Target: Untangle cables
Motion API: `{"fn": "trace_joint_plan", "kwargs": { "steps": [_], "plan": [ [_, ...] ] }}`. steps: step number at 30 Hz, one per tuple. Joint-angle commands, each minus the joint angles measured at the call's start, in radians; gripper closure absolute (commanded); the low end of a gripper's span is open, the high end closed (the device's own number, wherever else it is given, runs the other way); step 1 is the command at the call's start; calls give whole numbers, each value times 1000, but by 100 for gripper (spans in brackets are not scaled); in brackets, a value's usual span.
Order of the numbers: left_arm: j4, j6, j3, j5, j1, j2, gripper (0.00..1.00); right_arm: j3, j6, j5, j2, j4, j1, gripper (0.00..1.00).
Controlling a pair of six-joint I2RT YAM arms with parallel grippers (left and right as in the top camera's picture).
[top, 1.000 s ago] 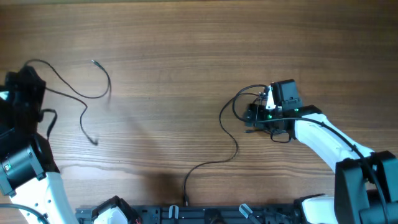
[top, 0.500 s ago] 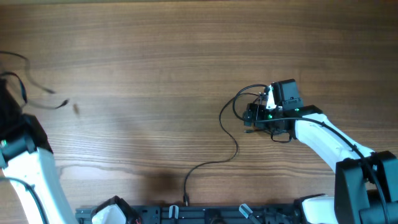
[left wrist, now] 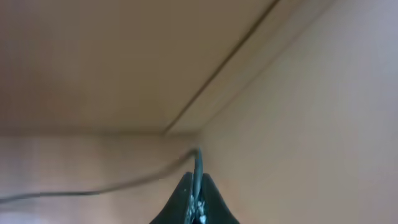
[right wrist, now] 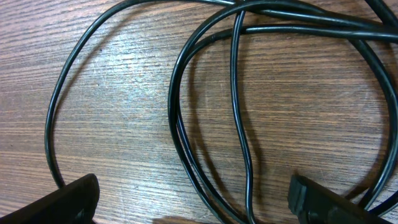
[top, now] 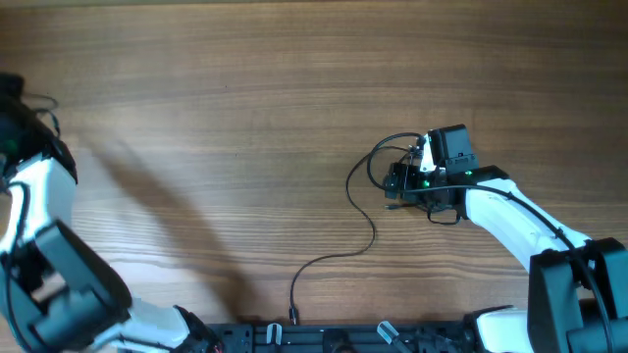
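One thin black cable (top: 371, 227) lies on the wooden table, coiled in loops (right wrist: 239, 93) at the right and trailing down to a plug near the front edge (top: 292, 314). My right gripper (top: 400, 181) hovers low over those loops, open wide, with strands running between its fingers (right wrist: 68, 199) and touching neither of them. My left gripper (left wrist: 197, 186) is shut on another thin cable (left wrist: 198, 163), which sticks up from the fingertips and trails off blurred to the left. Seen from overhead, the left gripper (top: 15, 123) is raised at the table's far left edge.
A dark rail (top: 324, 338) runs along the front edge. The left arm's white links (top: 54, 265) cross the front left corner. The left wrist camera faces a beige wall and ceiling, not the table.
The left arm has swung down and left, carrying its cable off the table's left side. The right arm and the coiled cable have not moved.
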Motion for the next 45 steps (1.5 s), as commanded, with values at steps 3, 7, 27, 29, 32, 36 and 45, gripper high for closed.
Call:
{"fn": "trace_joint_plan", "kwargs": {
  "steps": [3, 7, 27, 29, 32, 36, 45],
  "plan": [
    [-78, 11, 9, -15, 18, 119, 96, -19, 4, -16, 16, -8, -2, 0],
    [-84, 11, 10, 34, 18, 117, 51, -19, 4, -16, 16, -8, -2, 0],
    [-388, -270, 10, 938, -26, -369, 0, -19, 4, -16, 16, -8, -2, 0],
    [-414, -269, 10, 1069, -67, -383, 0, -19, 5, -16, 16, -8, -2, 0],
    [-436, -265, 10, 1189, -186, -388, 0, -19, 4, -16, 16, -7, -2, 0],
    [-569, -167, 10, 1189, -349, -388, 0, -19, 4, -16, 16, -8, -2, 0],
    [-1058, -25, 10, 923, -547, -388, 0, -19, 114, -118, 16, 93, -2, 0]
  ]
}}
